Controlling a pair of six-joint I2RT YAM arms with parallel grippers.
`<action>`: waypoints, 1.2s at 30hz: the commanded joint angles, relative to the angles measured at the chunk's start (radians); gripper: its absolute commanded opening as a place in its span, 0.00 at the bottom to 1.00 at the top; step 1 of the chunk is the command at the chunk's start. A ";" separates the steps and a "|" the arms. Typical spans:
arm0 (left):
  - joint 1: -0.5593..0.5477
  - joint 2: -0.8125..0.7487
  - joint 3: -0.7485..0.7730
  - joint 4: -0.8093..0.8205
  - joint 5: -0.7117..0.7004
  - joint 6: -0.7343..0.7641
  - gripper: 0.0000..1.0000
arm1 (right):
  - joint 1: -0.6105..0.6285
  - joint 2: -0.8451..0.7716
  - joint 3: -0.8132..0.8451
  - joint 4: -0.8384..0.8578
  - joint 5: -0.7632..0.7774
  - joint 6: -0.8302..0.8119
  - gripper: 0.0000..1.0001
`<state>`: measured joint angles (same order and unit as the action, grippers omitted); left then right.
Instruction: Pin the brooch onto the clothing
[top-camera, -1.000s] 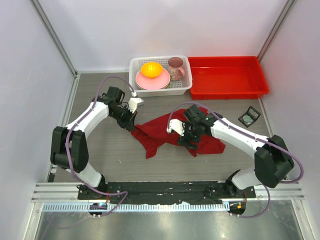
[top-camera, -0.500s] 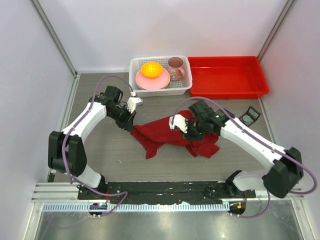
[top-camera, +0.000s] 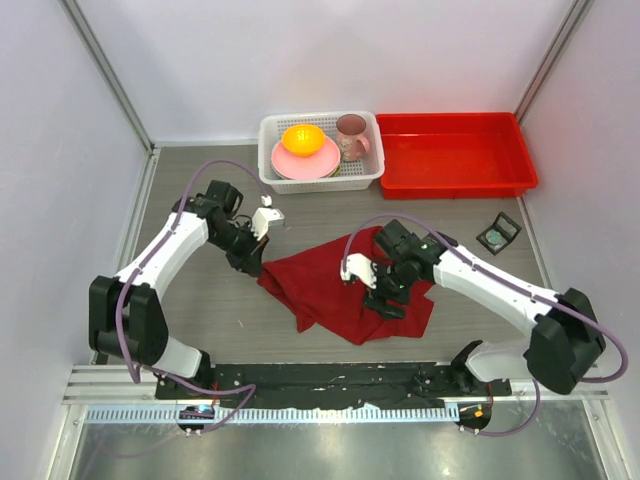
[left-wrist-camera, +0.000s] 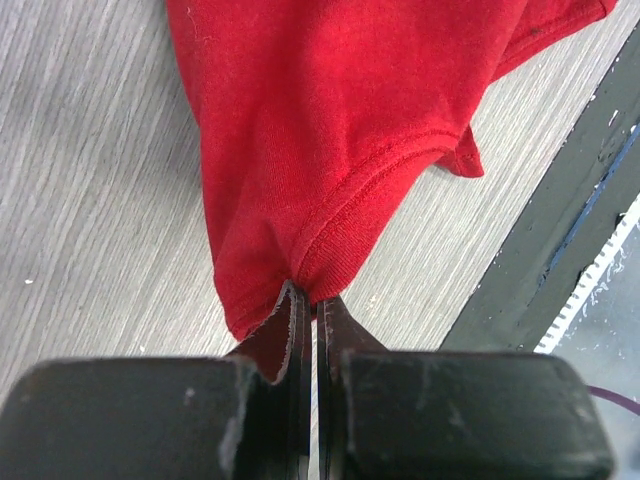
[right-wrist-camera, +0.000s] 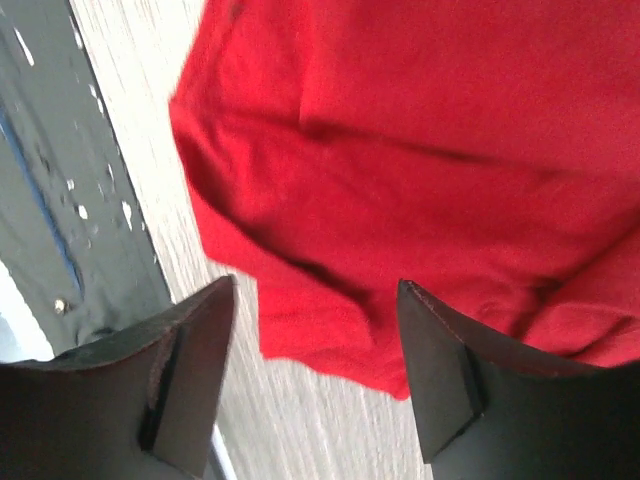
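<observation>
The dark red T-shirt (top-camera: 325, 285) lies crumpled and partly spread on the table between the arms. My left gripper (top-camera: 252, 262) is at its left corner. In the left wrist view the gripper (left-wrist-camera: 312, 298) is shut on the ribbed hem of the shirt (left-wrist-camera: 330, 130). My right gripper (top-camera: 386, 302) hovers over the shirt's right part. In the right wrist view it (right-wrist-camera: 318, 345) is open and empty above the shirt's near edge (right-wrist-camera: 420, 150). The brooch (top-camera: 497, 237), a small pale disc, sits in a little black holder at the far right, apart from both grippers.
A white basket (top-camera: 320, 183) with an orange bowl, pink plate and pink cup stands at the back. A red plastic tray (top-camera: 460, 185) is beside it on the right. A black rail (left-wrist-camera: 560, 230) runs along the table's near edge, close to the shirt.
The right gripper has moved toward the near edge and the shirt now lies more spread out toward the front. The left gripper has pulled the shirt's corner slightly left.
</observation>
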<state>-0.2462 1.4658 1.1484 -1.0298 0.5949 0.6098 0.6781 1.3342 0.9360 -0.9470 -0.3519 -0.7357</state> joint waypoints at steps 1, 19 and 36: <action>0.002 0.043 0.008 0.033 0.003 -0.053 0.00 | 0.099 -0.101 0.061 0.178 0.031 0.154 0.65; 0.016 0.176 0.080 0.068 -0.004 -0.150 0.00 | 0.371 0.086 -0.063 0.560 0.140 0.389 0.60; 0.018 0.163 0.054 0.103 0.011 -0.160 0.00 | 0.472 0.215 -0.120 0.593 0.321 0.430 0.62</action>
<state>-0.2348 1.6428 1.2018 -0.9550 0.5850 0.4519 1.1374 1.4883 0.8040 -0.3656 -0.1249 -0.3191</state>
